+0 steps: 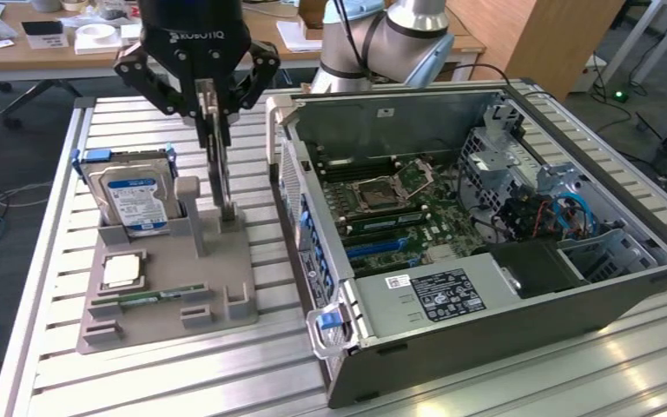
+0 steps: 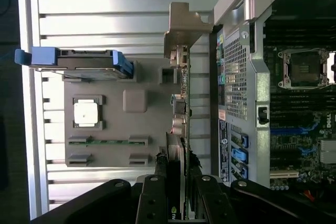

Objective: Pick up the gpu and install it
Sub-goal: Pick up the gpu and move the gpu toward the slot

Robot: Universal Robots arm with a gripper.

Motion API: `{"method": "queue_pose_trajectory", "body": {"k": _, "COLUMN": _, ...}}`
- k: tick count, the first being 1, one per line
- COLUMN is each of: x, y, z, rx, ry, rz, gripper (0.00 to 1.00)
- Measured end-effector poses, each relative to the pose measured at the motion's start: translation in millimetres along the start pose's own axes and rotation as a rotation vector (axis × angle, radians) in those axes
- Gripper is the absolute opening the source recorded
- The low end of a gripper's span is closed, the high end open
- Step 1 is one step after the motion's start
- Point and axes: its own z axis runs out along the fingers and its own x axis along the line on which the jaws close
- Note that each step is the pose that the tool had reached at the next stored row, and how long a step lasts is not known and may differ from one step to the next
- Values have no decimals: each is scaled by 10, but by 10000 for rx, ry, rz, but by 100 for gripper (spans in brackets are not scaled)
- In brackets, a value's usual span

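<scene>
The gpu [image 1: 225, 178] stands on edge in a slot of the grey holder tray [image 1: 220, 269], a thin dark card reaching up between my fingers. My gripper [image 1: 214, 139] hangs straight above it, shut on the card's upper edge. In the wrist view the gpu [image 2: 181, 103] appears edge-on, with its silver end bracket [image 2: 182, 24] at the far end. There my gripper [image 2: 178, 184] has one black finger [image 2: 159, 182] pressed on each side of the card. The card's lower edge looks level with the holder slot.
The open computer case [image 1: 611, 287] lies on its side at the exterior view's right of the tray, motherboard [image 1: 386, 195] exposed. On the tray are a blue-labelled hard drive [image 1: 135, 195], a CPU [image 1: 122, 271] and a RAM stick [image 1: 148, 295]. All sit on a slatted metal table [image 1: 136, 382].
</scene>
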Motion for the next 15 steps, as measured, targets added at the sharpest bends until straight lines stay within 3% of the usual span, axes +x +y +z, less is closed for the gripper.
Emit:
{"method": "queue_pose_trajectory", "body": {"k": 6, "x": -2, "y": 3, "z": -71, "rx": 0, "ry": -1, "rz": 0, "gripper": 26}}
{"method": "queue_pose_trajectory", "body": {"k": 15, "x": -7, "y": 3, "z": -73, "rx": 1, "ry": 2, "rz": -1, "gripper": 26}}
